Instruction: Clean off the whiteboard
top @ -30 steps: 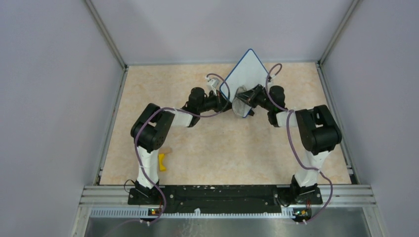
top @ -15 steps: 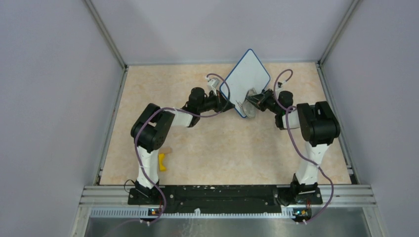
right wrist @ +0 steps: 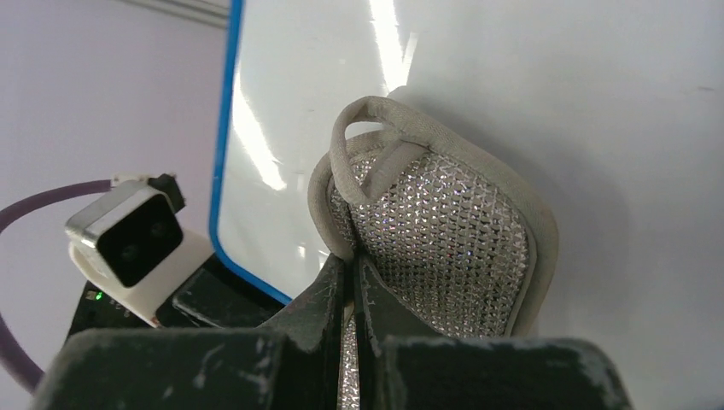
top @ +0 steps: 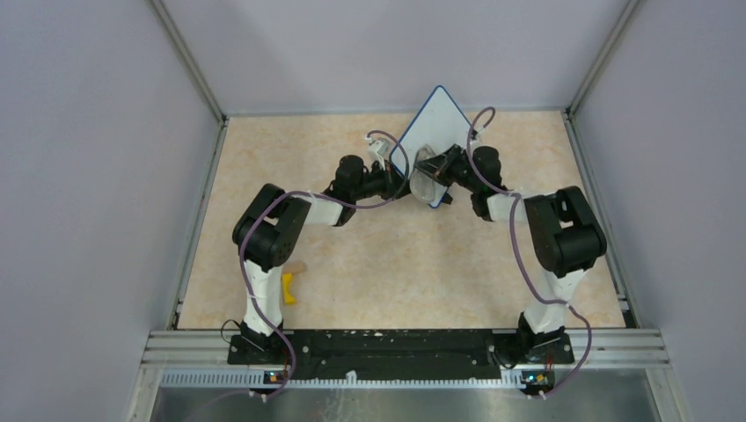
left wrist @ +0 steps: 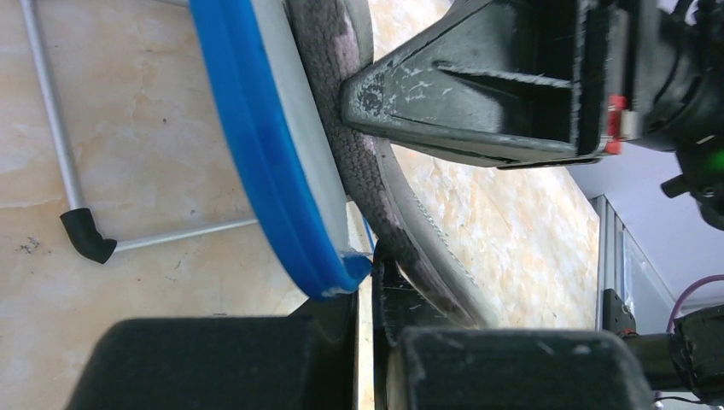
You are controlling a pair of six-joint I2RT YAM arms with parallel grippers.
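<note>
A small whiteboard (top: 435, 132) with a blue rim is held up off the table, tilted. My left gripper (top: 406, 186) is shut on its lower left edge; the blue rim (left wrist: 256, 154) shows between its jaws. My right gripper (top: 438, 167) is shut on a grey, silver-mesh eraser pad (right wrist: 444, 231) and presses it flat against the white face (right wrist: 555, 94). The pad's dark underside (left wrist: 341, 145) lies on the board in the left wrist view, with the right gripper's finger (left wrist: 478, 94) behind it. The board face looks white, without marks, where it shows.
A yellow object (top: 288, 288) lies on the beige table near the left arm's base. A thin metal stand leg (left wrist: 77, 213) with a black tip lies on the table behind the board. Metal frame rails border the table.
My right gripper has slid the pad back to the left and up across the board, after a sweep to the lower right. The board has tilted slightly. The left gripper has held still.
</note>
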